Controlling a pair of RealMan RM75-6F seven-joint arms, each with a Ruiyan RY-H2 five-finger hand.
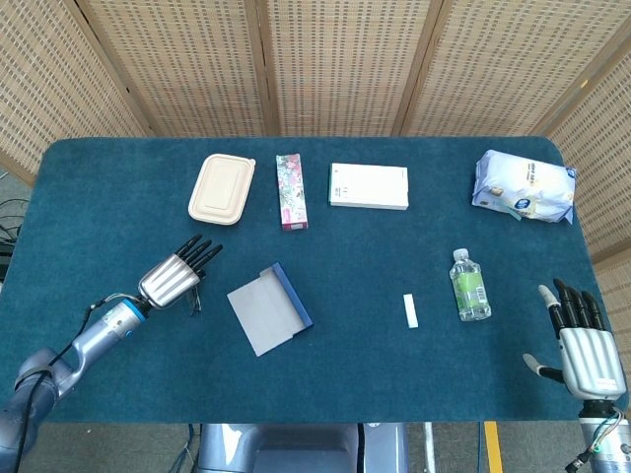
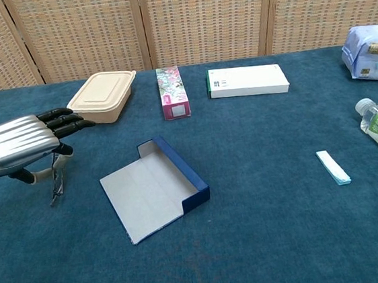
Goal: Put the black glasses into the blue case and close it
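The blue case [image 1: 268, 308] lies open on the teal table, grey inside facing up, also in the chest view [image 2: 155, 187]. Left of it my left hand [image 1: 175, 276] hovers palm down with fingers stretched forward and to the right; the chest view shows this hand [image 2: 23, 138] too. The black glasses [image 2: 56, 184] hang tilted under it, pinched between thumb and a finger, their lower end near the cloth. In the head view the glasses [image 1: 194, 297] are only thin dark lines below the fingers. My right hand [image 1: 584, 347] rests open at the front right edge, holding nothing.
Along the back stand a beige lunch box [image 1: 222, 187], a pink carton [image 1: 291, 190], a white box [image 1: 369, 185] and a wipes pack [image 1: 524, 185]. A green-labelled bottle [image 1: 469, 286] lies on its side at the right, with a small white strip [image 1: 410, 309] beside it.
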